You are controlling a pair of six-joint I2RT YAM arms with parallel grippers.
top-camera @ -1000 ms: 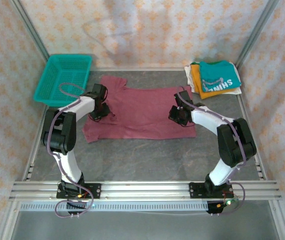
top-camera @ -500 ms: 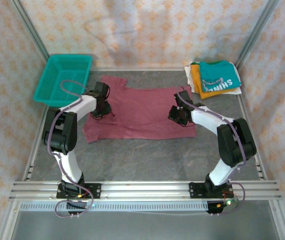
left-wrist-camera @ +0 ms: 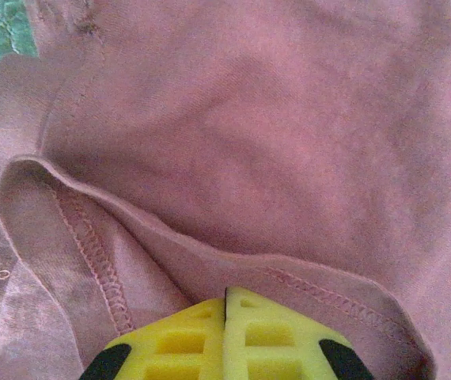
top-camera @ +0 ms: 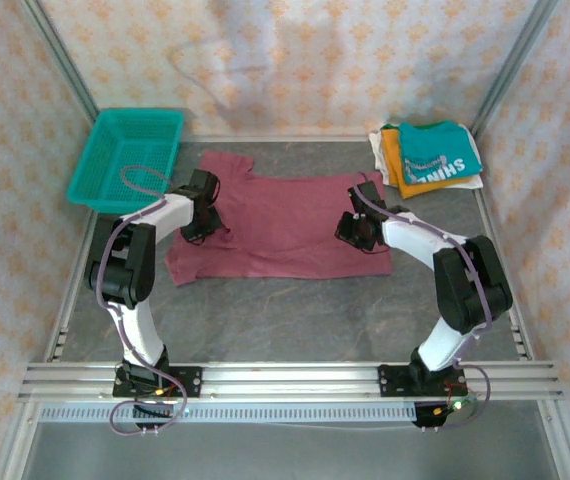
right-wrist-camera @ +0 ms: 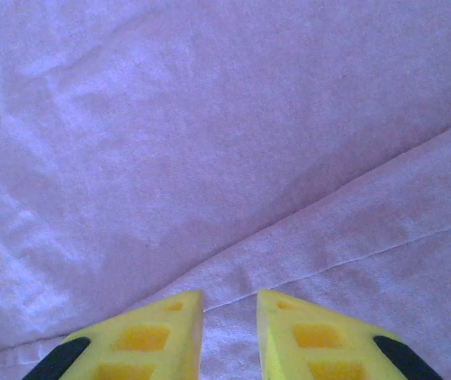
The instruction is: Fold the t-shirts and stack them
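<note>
Two yellow fingers [left-wrist-camera: 182,340] of the left gripper [left-wrist-camera: 225,294] are pressed flat together, no gap at all. The stitched hem [left-wrist-camera: 91,245] of the maroon tee [left-wrist-camera: 289,119] curls up right at their tips, but honestly can't tell if any cloth is actually pinched in there.

The right gripper [right-wrist-camera: 229,294] is cracked open just a bit, a narrow slot between the fingers with nothing clamped in it. It sits low over the tee's fabric, with a diagonal fold running just past the tips.

From the top camera, the tee lies spread out in the middle of the table [top-camera: 295,310], a bit rumpled at its left end. The left gripper is down on that left end near the sleeve, the right one on the right edge.

Far right corner has a folded stack: teal tee [top-camera: 435,145] with white print on top, orange tee [top-camera: 395,168] under it, cream tee [top-camera: 378,143] at the bottom. A basket [top-camera: 130,150] sits at far left, near the tee's sleeve.
</note>
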